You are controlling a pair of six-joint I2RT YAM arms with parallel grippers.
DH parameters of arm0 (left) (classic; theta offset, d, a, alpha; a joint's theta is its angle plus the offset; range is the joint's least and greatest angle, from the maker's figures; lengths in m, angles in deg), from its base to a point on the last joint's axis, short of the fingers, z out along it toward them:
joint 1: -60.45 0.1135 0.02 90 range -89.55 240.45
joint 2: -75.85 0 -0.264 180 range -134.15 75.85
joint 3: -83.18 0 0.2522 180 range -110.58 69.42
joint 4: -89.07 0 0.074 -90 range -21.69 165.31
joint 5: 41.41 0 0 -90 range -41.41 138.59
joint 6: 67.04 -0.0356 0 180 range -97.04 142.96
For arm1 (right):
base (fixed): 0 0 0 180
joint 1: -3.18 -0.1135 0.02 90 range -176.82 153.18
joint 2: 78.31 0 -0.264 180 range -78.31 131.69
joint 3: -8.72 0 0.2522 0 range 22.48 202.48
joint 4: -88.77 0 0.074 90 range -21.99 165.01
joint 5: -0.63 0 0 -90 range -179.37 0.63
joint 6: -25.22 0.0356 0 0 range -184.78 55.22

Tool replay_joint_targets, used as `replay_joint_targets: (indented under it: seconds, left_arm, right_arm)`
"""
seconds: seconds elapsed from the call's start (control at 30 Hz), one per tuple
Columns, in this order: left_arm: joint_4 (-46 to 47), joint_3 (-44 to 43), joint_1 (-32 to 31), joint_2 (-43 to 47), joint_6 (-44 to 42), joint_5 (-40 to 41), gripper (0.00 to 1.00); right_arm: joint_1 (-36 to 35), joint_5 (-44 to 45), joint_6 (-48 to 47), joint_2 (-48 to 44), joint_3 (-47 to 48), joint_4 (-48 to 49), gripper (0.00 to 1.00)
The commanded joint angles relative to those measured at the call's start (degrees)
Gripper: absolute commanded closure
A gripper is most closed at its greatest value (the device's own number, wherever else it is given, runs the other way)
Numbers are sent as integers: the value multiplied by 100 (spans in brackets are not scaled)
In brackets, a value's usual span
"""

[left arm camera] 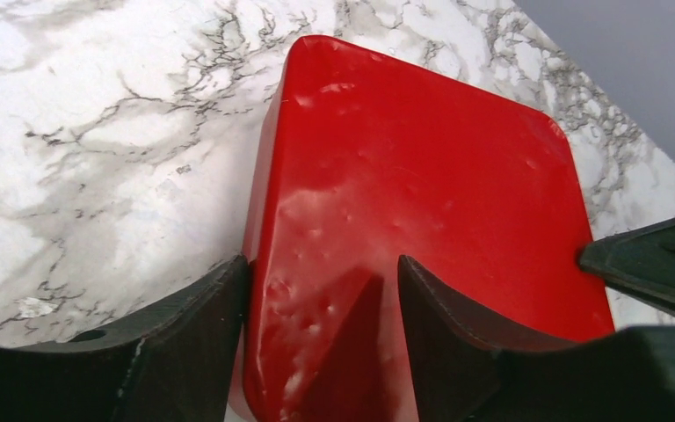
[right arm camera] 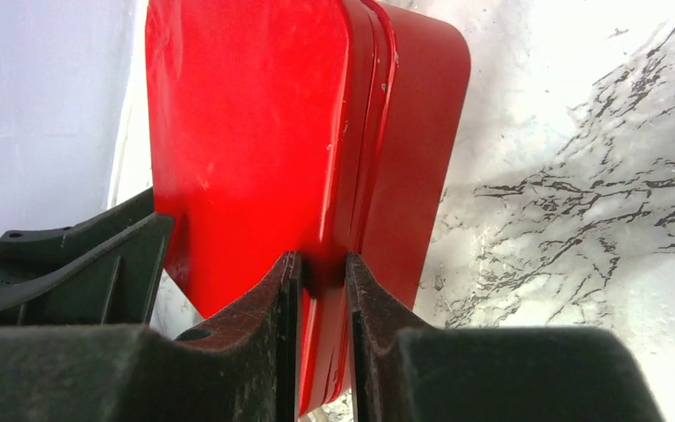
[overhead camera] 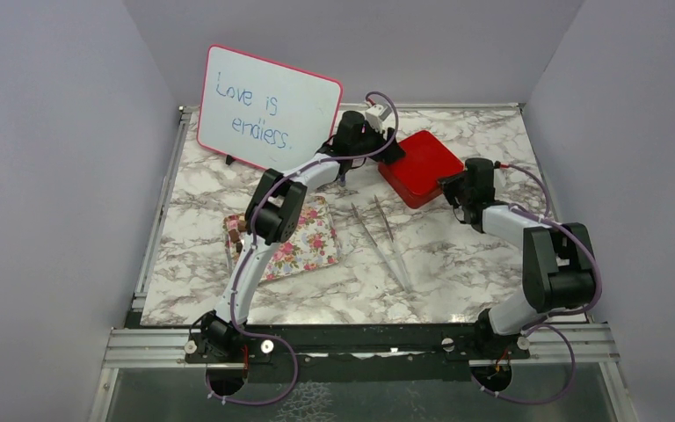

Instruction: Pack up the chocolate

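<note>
The red box (overhead camera: 420,163) lies shut on the marble at the back right. My left gripper (overhead camera: 392,151) is at its left corner. In the left wrist view it (left arm camera: 321,290) is open: one finger (left arm camera: 195,327) is against the box's side wall and the other (left arm camera: 457,338) is over the lid (left arm camera: 422,167). My right gripper (overhead camera: 451,185) is shut on the box's rim (right arm camera: 365,132) partway along the front right side, with the fingers (right arm camera: 264,308) pinching lid and base together. A few small brown chocolates (overhead camera: 238,234) show at the left end of the pink floral tray (overhead camera: 308,242); my left arm hides the rest.
One pair of metal tongs lies on the marble between tray and box. A pink-framed whiteboard (overhead camera: 268,107) stands at the back left. Grey walls close in the table on three sides. My right gripper's finger (left arm camera: 650,264) shows at the box's far edge in the left wrist view.
</note>
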Motion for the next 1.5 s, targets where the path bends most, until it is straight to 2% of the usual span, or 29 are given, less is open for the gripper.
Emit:
replay_joint_targets:
  seconds: [0.0, 0.07, 0.3, 0.43, 0.5, 0.53, 0.63, 0.77, 0.87, 1.03, 1.27, 1.4, 1.47]
  left_arm:
    - [352, -24, -202, 460, 493, -524, 33]
    - [307, 167, -204, 566, 392, -299, 30]
    - [-322, 412, -212, 1182, 235, 1129, 26]
    - [-1000, 217, -344, 1433, -128, 2304, 23]
    - [-1286, 117, -410, 1445, -373, 2839, 21]
    - [-1405, 84, -421, 1424, -434, 2886, 21]
    - [-1727, 27, -424, 1340, -557, 2888, 21]
    - [-2364, -305, -386, 1033, -586, 2578, 17]
    - [-2783, -507, -363, 918, -425, 2345, 16]
    - [-2535, -131, -365, 1096, -216, 2106, 14]
    - [-2490, 263, -370, 1418, 31, 2144, 12]
    - [-2145, 768, -378, 1660, 395, 2113, 13]
    - [-1991, 943, -405, 1708, 579, 2131, 15]
  right_arm:
    - [4, 529, 33, 213, -309, -734, 94]
    - [9, 538, 70, 288, -388, -656, 99]
    - [8, 701, 243, 317, -442, -1035, 98]
    - [8, 824, 281, 236, -372, -1278, 82]
    - [5, 759, 150, 190, -402, -1155, 80]
    - [6, 695, 10, 208, -383, -1118, 80]
    - [7, 646, -252, 320, -234, -1127, 88]
    - [3, 469, -307, 407, -313, -1016, 88]
    - [6, 352, -355, 341, -386, -927, 79]
    - [9, 73, -702, 2, -126, -928, 66]
    - [9, 341, -1599, -519, 734, -1672, 28]
    - [11, 586, -2420, -571, 1152, -1862, 21]
    - [45, 300, -3115, -503, 1347, -1662, 20]
